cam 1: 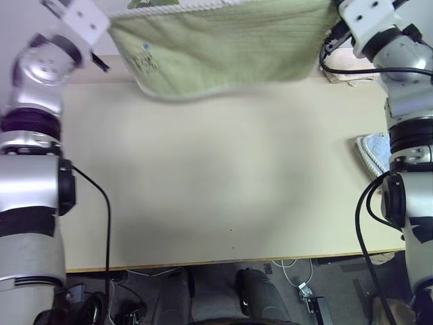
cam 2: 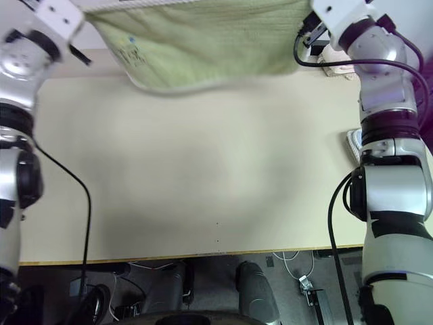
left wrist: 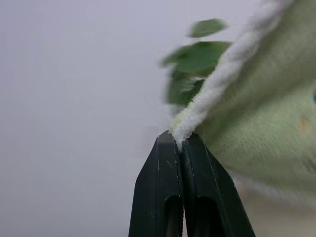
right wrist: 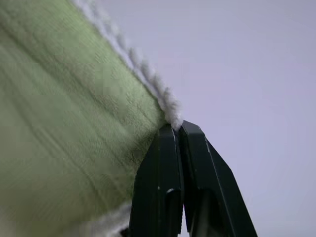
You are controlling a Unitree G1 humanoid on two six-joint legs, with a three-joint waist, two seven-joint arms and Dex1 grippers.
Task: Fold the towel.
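Observation:
The light green towel [cam 1: 223, 47] hangs spread out in the air above the far part of the table, its lower edge sagging near the table's back edge. A small dark embroidered mark [cam 1: 143, 62] shows near its lower left corner. My left gripper [left wrist: 180, 140] is shut on the towel's pale hemmed corner [left wrist: 217, 84] at the upper left. Over at the upper right, my right gripper [right wrist: 176, 129] is shut on the other whitish hemmed corner [right wrist: 148, 79]. Both arms are raised high at the head views' top corners.
The beige table [cam 1: 216, 196] stretches out below the towel. A light blue towel [cam 1: 373, 150] lies at the table's right edge beside my right arm. Something pale and folded [cam 1: 345, 74] sits at the back right. Green leaves [left wrist: 195, 59] show behind the towel in the left wrist view.

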